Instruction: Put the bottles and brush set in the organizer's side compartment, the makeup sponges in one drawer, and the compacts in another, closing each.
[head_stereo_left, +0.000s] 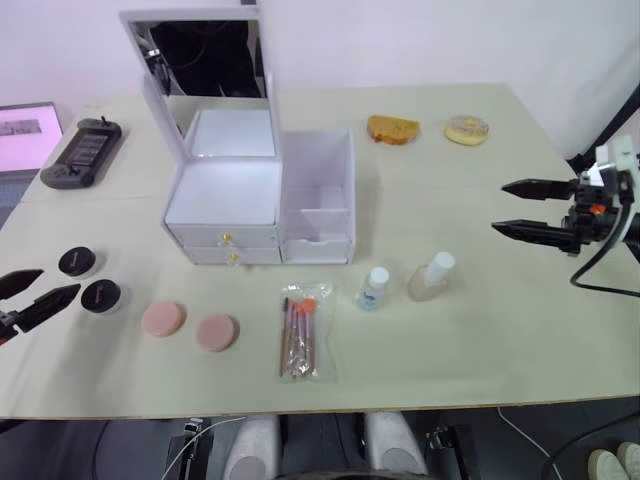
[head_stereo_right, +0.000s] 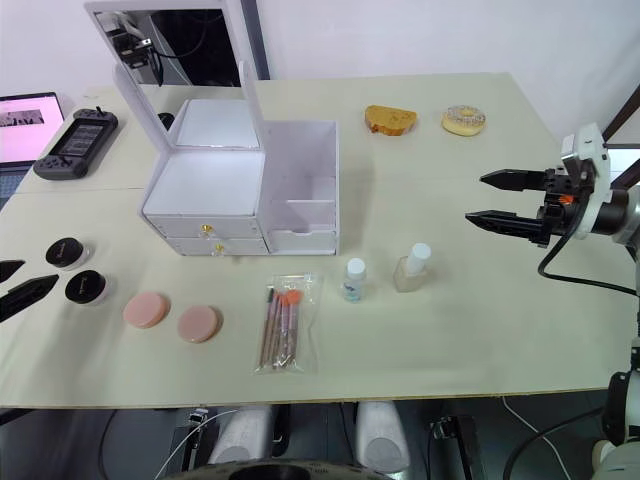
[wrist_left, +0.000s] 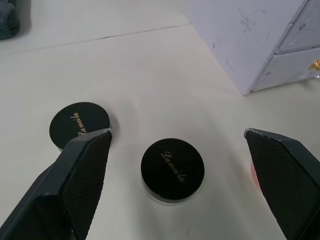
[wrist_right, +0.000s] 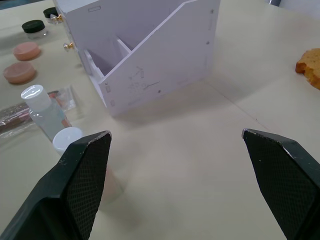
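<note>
Judging by the table, nothing is stowed: 2 bottles (head_stereo_left: 375, 287), brush set (head_stereo_left: 299, 337), 2 sponges (head_stereo_left: 163, 319) and 2 compacts (head_stereo_left: 100, 296) lie before the organizer (head_stereo_left: 260, 200) (drawers shut); left gripper (head_stereo_left: 20, 300) and right gripper (head_stereo_left: 528, 209) gape empty

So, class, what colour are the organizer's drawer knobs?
Gold; the drawer knobs show best in the left eye view.

Glossy black compacts (wrist_left: 172, 170); white plastic organizer (head_stereo_left: 262, 205)
</note>
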